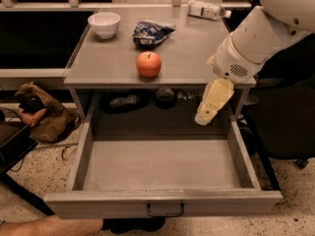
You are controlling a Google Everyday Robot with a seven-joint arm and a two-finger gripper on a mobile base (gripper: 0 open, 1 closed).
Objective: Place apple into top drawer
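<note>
On the counter point(197, 53), near the front edge and a little left of centre: the apple point(148, 64), orange-red, upright, stem up, touching nothing else. Well apart from the gripper and lower than it.

Further back on the same counter: a white bowl point(104, 24) at the rear left, a crumpled blue-and-white bag point(150, 33) just behind the apple, a bottle point(209, 10) lying on its side at the rear right.

Below the counter, pulled fully out toward the camera: the top drawer point(162, 203), grey, shallow, with a small dark wire handle point(165, 210) at the middle of the front panel.

Reaching in from the upper right: a white arm point(261, 38), ending in the cream-coloured gripper point(212, 104). Pointed downward, hanging higher than the counter top, near its right front corner and above the drawer's rear right part, clear of the drawer floor. Fingers spread, not pressed together.

Between counter and drawer, on a shadowed shelf: a few dark items point(165, 97), too dim to name.

To the left, on the speckled floor point(39, 176): a brown bundle point(42, 114). To the right, behind the arm: a dark chair point(285, 127).
</note>
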